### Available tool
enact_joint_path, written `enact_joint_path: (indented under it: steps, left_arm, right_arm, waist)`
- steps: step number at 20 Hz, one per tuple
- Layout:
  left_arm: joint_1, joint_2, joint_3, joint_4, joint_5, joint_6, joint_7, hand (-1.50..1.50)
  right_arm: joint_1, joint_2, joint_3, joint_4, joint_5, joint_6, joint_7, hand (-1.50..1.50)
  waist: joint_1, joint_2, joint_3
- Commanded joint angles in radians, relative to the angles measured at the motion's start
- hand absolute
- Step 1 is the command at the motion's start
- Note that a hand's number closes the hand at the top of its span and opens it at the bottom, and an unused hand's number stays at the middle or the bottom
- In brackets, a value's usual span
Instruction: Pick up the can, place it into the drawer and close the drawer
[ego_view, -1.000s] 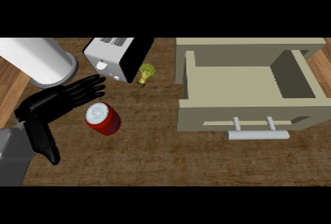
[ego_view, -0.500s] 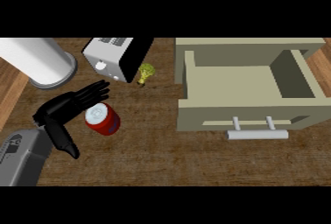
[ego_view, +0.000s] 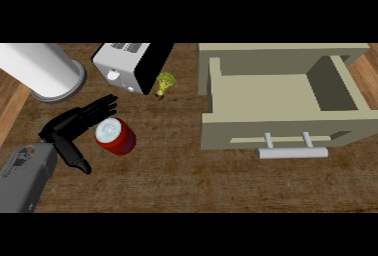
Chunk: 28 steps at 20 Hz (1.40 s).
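A red can (ego_view: 116, 137) with a silver top stands on the wooden counter, left of centre. My left hand (ego_view: 70, 127) sits right beside the can's left side; its fingers stretch past the can's far-left edge and its thumb points down toward the near side. The hand is open and not closed round the can. The beige drawer (ego_view: 244, 132) stands pulled open at the right, its inside bare, with a grey bar handle (ego_view: 293, 152) on its front. My right hand does not show.
A white and black toaster (ego_view: 129, 65) stands behind the can. A large white cylinder (ego_view: 40, 70) rises at the far left. A small yellow-green item (ego_view: 164, 84) lies between the toaster and the drawer.
My left hand has shifted right and nearer, closing up against the can's left side. The can and drawer have not moved.
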Motion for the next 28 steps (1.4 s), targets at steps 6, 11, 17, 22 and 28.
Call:
enact_joint_path:
  steps: [6,11,17,22,28]
  left_arm:
    - [-0.082,0.039,-0.042,0.298,-0.164,-0.013,-0.275,-1.5]
    - [-0.116,-0.023,-0.042,0.396,-0.181,0.062,-0.317,-1.5]
    - [-0.101,-0.061,-0.084,0.452,-0.228,0.083,-0.37,-1.5]
    - [-0.136,-0.06,-0.05,0.496,-0.195,0.063,-0.364,-1.5]
    - [-0.169,-0.117,-0.033,0.512,-0.156,0.008,-0.294,1.5]
  right_arm:
    - [-0.008,-0.011,-0.04,-0.044,-0.046,0.006,0.042,-1.5]
    - [0.03,0.065,0.002,-0.105,-0.015,0.001,0.065,-1.5]
    - [-0.045,-0.031,-0.05,-0.023,-0.074,0.014,0.075,-1.5]
    - [-0.021,0.032,-0.028,-0.069,-0.031,0.003,0.081,-1.5]
    - [0.027,0.069,-0.021,-0.094,-0.047,0.038,0.082,-1.5]
  waist:
    - [-0.011,0.003,-0.001]
    - [-0.017,0.005,-0.002]
    - [-0.018,0.008,-0.002]
    - [-0.015,0.007,-0.002]
    - [-0.013,0.005,-0.001]
